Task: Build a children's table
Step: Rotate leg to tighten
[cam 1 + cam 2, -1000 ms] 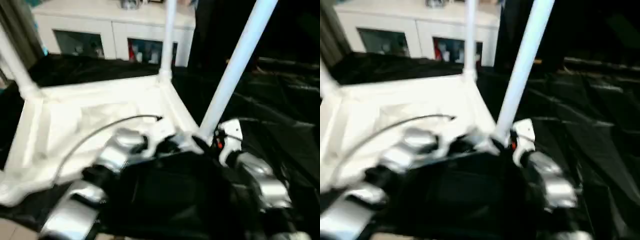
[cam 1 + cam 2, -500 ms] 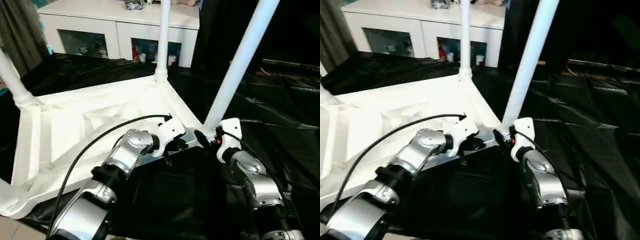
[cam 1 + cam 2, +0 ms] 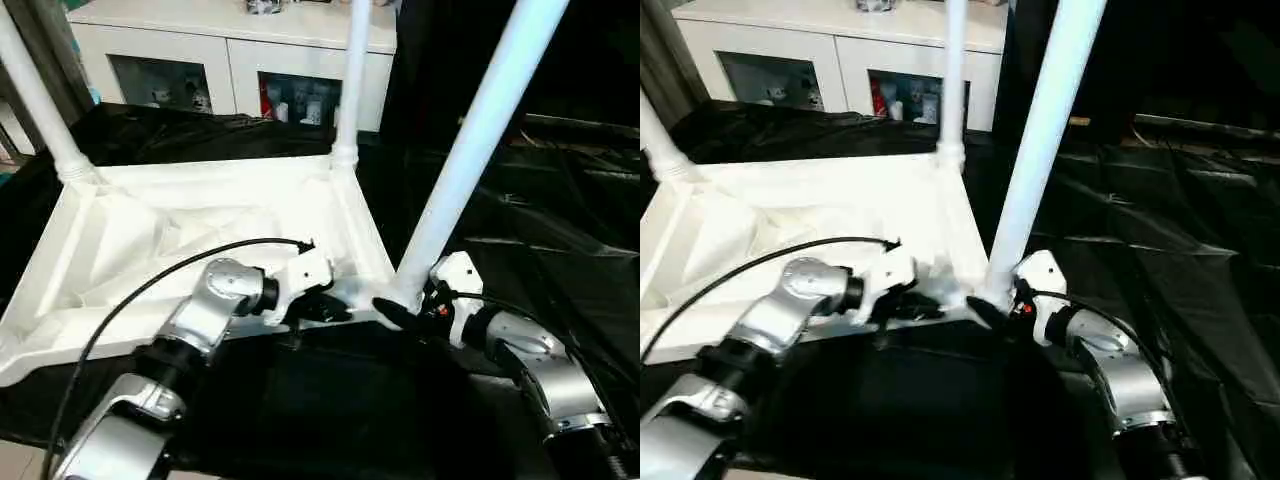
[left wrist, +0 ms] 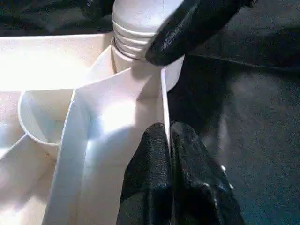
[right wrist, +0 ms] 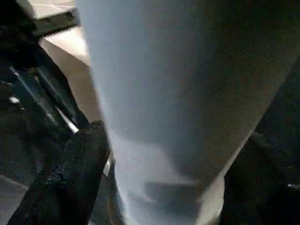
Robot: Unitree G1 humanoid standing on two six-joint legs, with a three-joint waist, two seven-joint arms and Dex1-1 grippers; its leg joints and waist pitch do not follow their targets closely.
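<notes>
Head view: children's table (image 3: 200, 225) lies upside down on the black tabletop (image 3: 560, 220), four legs up, near-left one mostly out of view; left gripper (image 4: 168, 140) clenched on its rim, right gripper (image 3: 395, 312) released around the near-right leg (image 3: 470, 160)

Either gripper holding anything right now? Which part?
Left gripper is shut on the tabletop's near edge wall, beside the corner socket. Right gripper's jaws flank the near leg's base; a firm hold cannot be told.
</notes>
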